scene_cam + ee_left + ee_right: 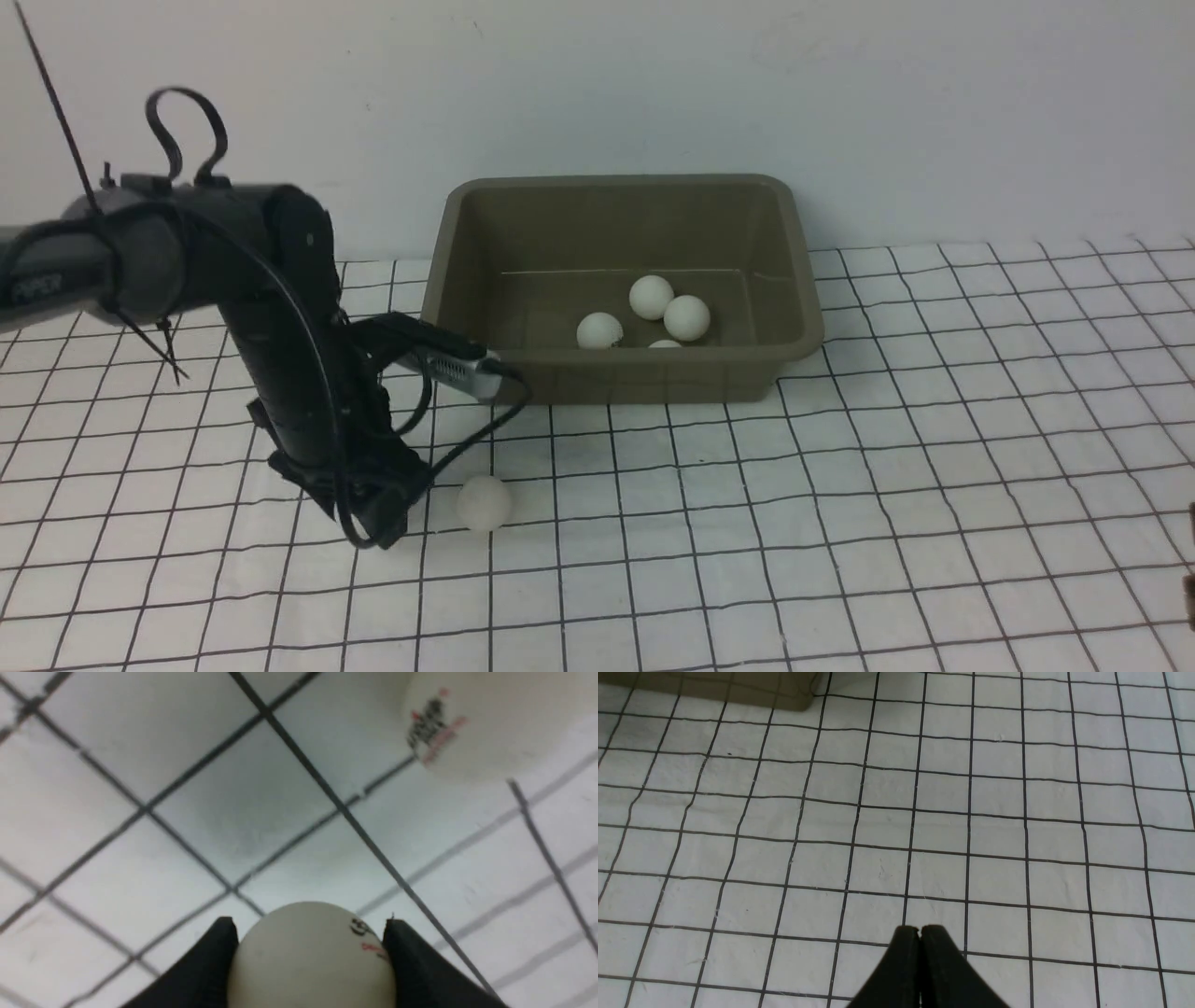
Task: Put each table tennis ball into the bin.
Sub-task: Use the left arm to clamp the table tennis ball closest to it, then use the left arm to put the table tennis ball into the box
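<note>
White balls sit in the olive bin (pixel 616 378), four visible (pixel 686 318). The left claw (pixel 310 970) grips a printed ball (pixel 310 956), its lettering too blurred to read; another ball (pixel 485 504) lies on the bench (pixel 896 523) nearer than the bin. The right claw (pixel 920 933) is clenched, with bare bench stretching right of the bin.

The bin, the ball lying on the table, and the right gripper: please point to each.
Bin (pixel 616 373): front view, near outer wall.
Ball on the table (pixel 485 504): front view, middle.
Right gripper (pixel 920 933): right wrist view, between fingertips.
</note>
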